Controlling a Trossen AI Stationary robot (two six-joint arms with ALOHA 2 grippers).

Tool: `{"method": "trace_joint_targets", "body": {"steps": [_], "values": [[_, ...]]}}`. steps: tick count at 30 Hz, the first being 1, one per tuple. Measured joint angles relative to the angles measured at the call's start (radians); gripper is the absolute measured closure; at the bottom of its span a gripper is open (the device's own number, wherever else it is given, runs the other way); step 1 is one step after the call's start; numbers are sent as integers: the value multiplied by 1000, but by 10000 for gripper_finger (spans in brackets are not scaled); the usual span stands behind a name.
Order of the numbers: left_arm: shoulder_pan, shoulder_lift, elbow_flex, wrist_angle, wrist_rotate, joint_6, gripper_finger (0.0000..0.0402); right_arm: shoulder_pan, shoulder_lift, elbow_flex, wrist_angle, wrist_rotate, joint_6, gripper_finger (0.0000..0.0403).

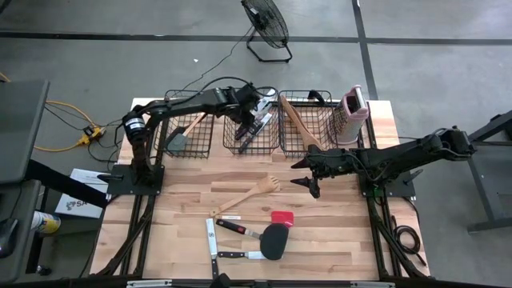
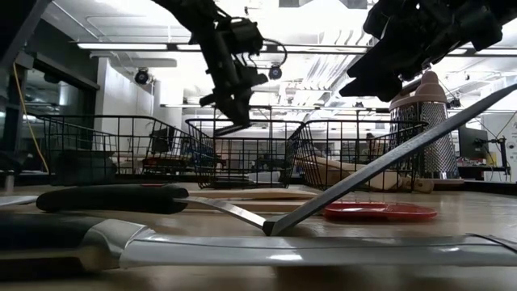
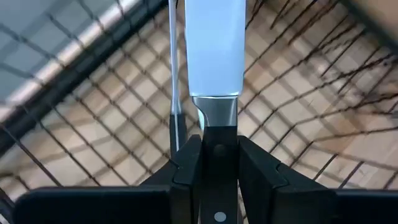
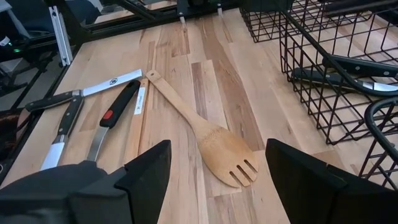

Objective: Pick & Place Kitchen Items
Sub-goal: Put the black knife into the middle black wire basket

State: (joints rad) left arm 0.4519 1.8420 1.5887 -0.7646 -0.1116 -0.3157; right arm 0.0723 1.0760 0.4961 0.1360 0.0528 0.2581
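My left gripper [image 1: 254, 120] hangs over the middle wire basket [image 1: 250, 138], shut on a black-handled steel knife [image 3: 214, 43]; its blade points away from the fingers over the basket's wire floor. More knives lie in that basket. My right gripper [image 1: 304, 178] is open above the table in front of the right basket, and holds nothing. The pale slotted wooden spoon [image 4: 211, 130] lies flat on the wood just beyond its fingers. Nearer the front edge lie a red spatula head [image 1: 282, 217], a black spatula [image 1: 274, 240] and knives [image 1: 212, 240]. My left gripper pinches the knife between its two fingers [image 3: 186, 168] on the black handle [image 3: 216, 186], just behind the steel bolster. The knife runs in line with the fingers, blade forward and slanting down into the basket. Whether the tip touches anything lies outside the frame.
Three black wire baskets stand along the far edge: the left one [image 1: 188, 124] holds a grey spatula, the right one [image 1: 304, 120] wooden utensils. The pink-and-white grater [image 1: 352, 112] stands upright to their right. Bare wood shows between the spoon and the baskets.
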Motion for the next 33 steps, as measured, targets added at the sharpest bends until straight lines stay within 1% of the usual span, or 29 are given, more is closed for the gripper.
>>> {"method": "trace_joint_targets", "body": {"steps": [8, 13, 19, 27, 33], "values": [[0, 60, 0, -16, 5, -55, 332, 0, 0, 0, -3, 0, -17, 149], [0, 101, 0, -18, 28, -75, 332, 0, 0, 0, -5, 0, -19, 149], [0, 147, 1, -26, 21, -82, 332, 0, 0, 0, -5, 0, -19, 149], [0, 156, 3, -15, 5, -82, 332, 0, 0, 0, -5, 1, -19, 149], [0, 157, 2, -6, -3, -78, 332, 0, 0, 0, -5, 43, -19, 149]]}}
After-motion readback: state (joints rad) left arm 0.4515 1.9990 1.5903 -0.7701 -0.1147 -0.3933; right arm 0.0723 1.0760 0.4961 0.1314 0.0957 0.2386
